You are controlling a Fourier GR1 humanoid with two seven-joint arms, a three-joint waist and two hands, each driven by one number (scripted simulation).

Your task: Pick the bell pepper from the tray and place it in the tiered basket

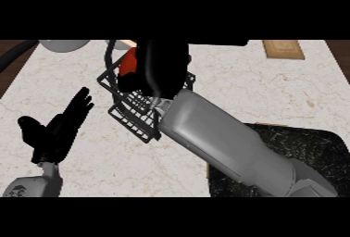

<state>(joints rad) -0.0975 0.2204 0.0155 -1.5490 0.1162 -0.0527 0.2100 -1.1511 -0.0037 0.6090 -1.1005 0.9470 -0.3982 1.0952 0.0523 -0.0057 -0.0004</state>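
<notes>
At the left side the left hand (58, 127) rests above the table (273, 92), its fingers straight and released, pointing up and holding nothing. Behind it, at the top edge, a pale grey round thing (65, 45) is cut off, and I cannot say if it is a plate or a bowl. Toward the middle stands the tiered basket (133, 118), made of black wire; only its lower tier shows plainly, because the right hand (164, 65) is over the upper part and covers it. The bell pepper (128, 62) is there. A red piece of it shows just at the left side of the right hand, touching it, among the upper wires of the basket as far as I can judge. The hand is one dark mass against the dark wire, so I cannot tell whether it is closed on the pepper or open beside it, nor whether the pepper lies on a tier or hangs above it. I judge that such a pepper is light and hollow, with a smooth skin that may slip. It is best taken around its broad body, not by the stem, and it can roll when set down. To the right the grey forearm hides a part of the dark tray (308, 148). At the far top right lies a small wooden board (282, 49), partly cut off.
</notes>
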